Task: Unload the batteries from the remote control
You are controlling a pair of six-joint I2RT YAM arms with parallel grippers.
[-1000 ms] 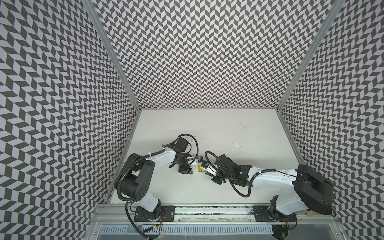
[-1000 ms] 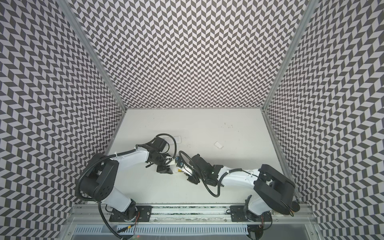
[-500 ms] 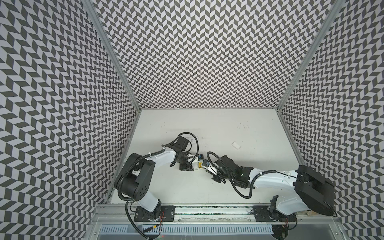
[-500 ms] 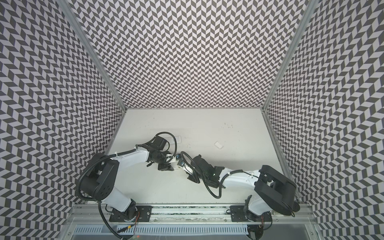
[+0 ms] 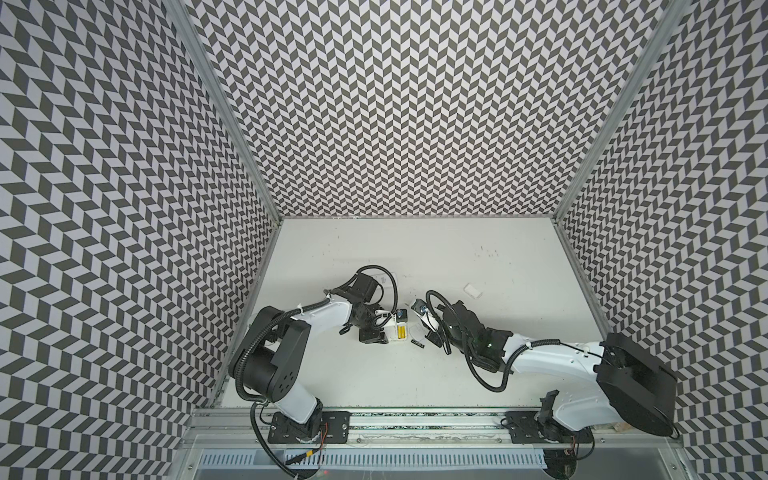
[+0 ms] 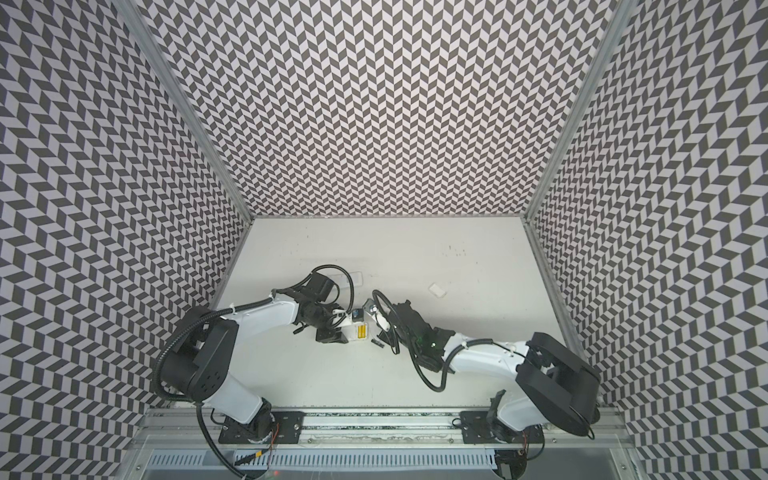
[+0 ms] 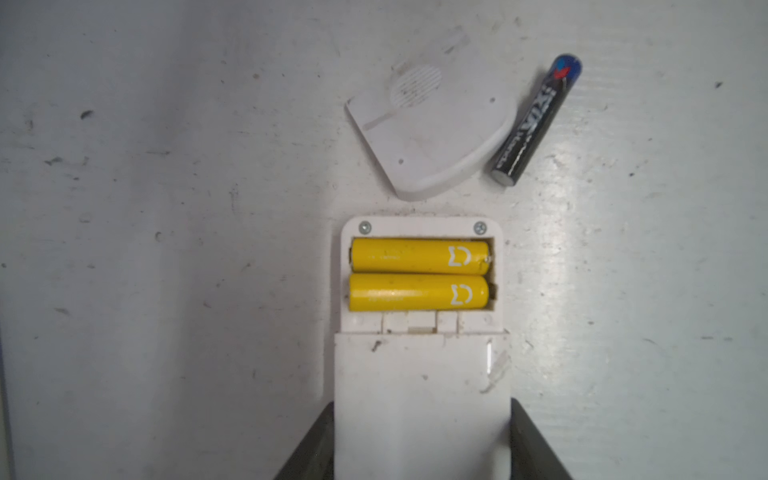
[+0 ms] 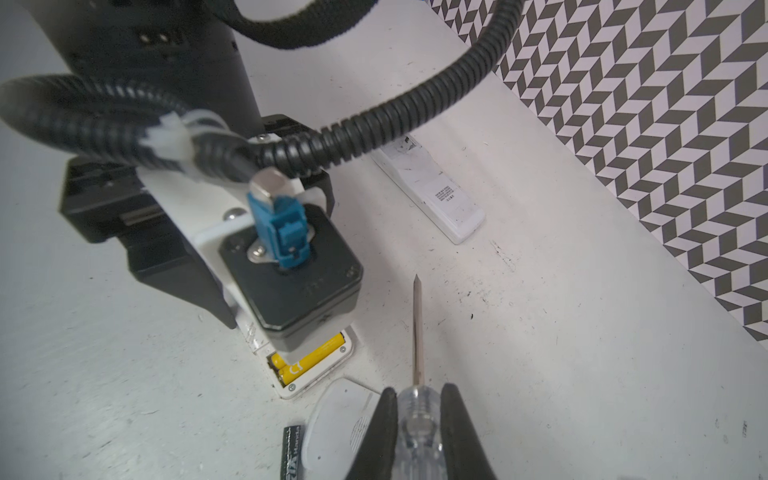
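Right tool (image 8: 419,392), clamping the screwdriver (image 8: 417,332), has drawn back; left tool (image 7: 422,405) grips the remote (image 7: 415,365) (1 black battery (image 7: 536,120) out). Next, probably: lever out 2 yellow batteries (image 7: 415,291).

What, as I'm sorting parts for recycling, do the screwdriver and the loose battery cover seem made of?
Screwdriver: shiny, bright shaft, likely steel; see-through handle, probably clear hard plastic.
Battery cover: matte white, smooth moulded edges and a ribbed thumb patch, most likely plastic.
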